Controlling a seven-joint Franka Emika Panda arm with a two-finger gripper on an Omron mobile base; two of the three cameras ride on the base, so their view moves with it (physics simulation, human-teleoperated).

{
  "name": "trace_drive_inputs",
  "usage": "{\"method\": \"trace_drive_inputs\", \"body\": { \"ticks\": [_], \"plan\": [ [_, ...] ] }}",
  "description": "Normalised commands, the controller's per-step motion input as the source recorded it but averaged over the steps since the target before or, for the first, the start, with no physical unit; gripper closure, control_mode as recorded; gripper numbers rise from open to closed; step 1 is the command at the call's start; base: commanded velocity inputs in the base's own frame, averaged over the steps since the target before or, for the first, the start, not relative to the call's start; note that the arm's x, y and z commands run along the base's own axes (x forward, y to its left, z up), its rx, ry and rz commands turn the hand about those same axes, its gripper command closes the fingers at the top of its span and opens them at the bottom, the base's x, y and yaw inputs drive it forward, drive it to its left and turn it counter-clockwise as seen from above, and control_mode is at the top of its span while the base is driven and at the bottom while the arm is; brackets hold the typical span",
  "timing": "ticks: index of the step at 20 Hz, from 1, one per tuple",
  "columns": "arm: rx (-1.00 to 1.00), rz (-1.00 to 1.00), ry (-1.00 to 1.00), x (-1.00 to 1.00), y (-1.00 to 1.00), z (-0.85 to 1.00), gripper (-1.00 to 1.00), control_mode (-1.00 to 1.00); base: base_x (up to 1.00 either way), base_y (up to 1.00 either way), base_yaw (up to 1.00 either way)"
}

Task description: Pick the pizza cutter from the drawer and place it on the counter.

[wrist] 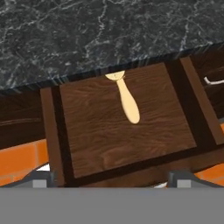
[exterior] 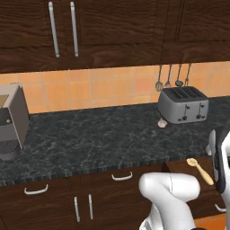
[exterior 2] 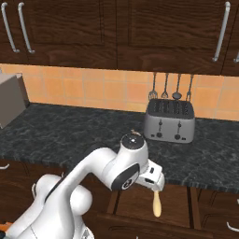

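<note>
The drawer [wrist: 122,140] is pulled out below the counter [wrist: 87,30], and its wooden floor shows from above. In it lies the tan pizza cutter [wrist: 127,100], round head tucked under the counter edge and handle pointing outward. The left base view has the pizza cutter [exterior: 201,170] in the drawer [exterior: 179,168] beside my hand. My gripper [wrist: 112,177] hovers above the drawer's front part, open, its fingertips [wrist: 41,177] far apart with nothing between them. From the right base view the gripper [exterior 2: 156,183] covers the cutter's head, and the handle [exterior 2: 157,205] shows below it.
A grey toaster [exterior: 183,104] stands at the back of the counter [exterior: 99,134], with a small pinkish lump [exterior: 162,122] beside it. Thin metal utensils [exterior: 173,78] hang on the tiled wall. A coffee machine [exterior: 9,121] stands at the far left. Shut drawers with curved handles [exterior: 122,176] flank the open one.
</note>
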Motion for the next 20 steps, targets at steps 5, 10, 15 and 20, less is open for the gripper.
{"method": "trace_drive_inputs", "body": {
  "ticks": [5,10,15,20],
  "plan": [
    [0.02,0.09,0.01,0.17,-0.12,-0.29,-1.0,-1.0,0.0,0.0,0.0],
    [0.0,0.12,0.1,0.45,-0.07,-0.21,-1.0,-1.0,0.0,0.0,0.0],
    [0.02,0.05,0.01,0.14,-0.39,-0.22,-1.0,-1.0,0.0,0.0,0.0],
    [0.07,0.0,0.0,0.0,-0.41,-0.12,-1.0,-1.0,0.0,0.0,0.0]
  ]
}}
